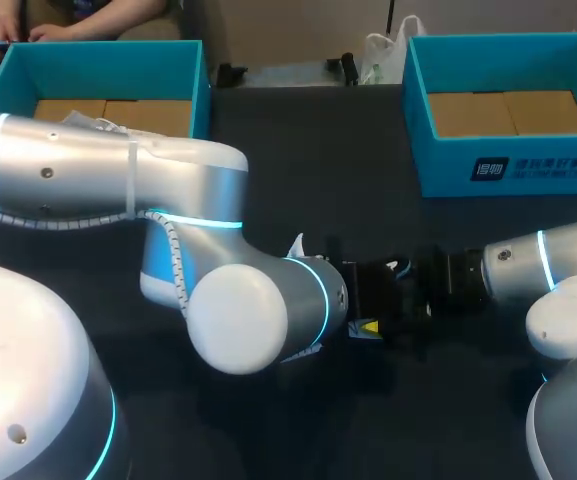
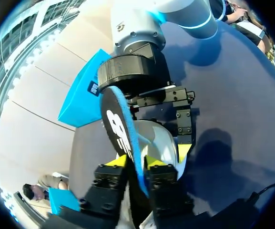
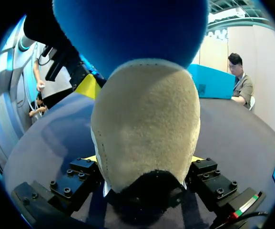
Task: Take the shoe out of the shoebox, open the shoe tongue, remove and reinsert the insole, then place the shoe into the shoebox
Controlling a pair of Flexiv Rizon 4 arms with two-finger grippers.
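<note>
Dark table (image 1: 308,150), left shoebox (image 1: 98,70) open at its far left, right shoebox (image 1: 448,165) open at far right, both blue

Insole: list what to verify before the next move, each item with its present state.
1. Left gripper shut on the insole: ok, both fingers pinch it edge-on.
2. Right gripper shut on the shoe: ok, one finger on each side.
3. Insole close to the shoe: ok, it stands right against it in both wrist views.
4. Insole end inside the shoe's opening: cannot tell, the opening is hidden.
5. Tongue pulled open: cannot tell, not in view.
6. Shoebox on the right open to take the shoe: ok, its bare bottom shows.
</note>
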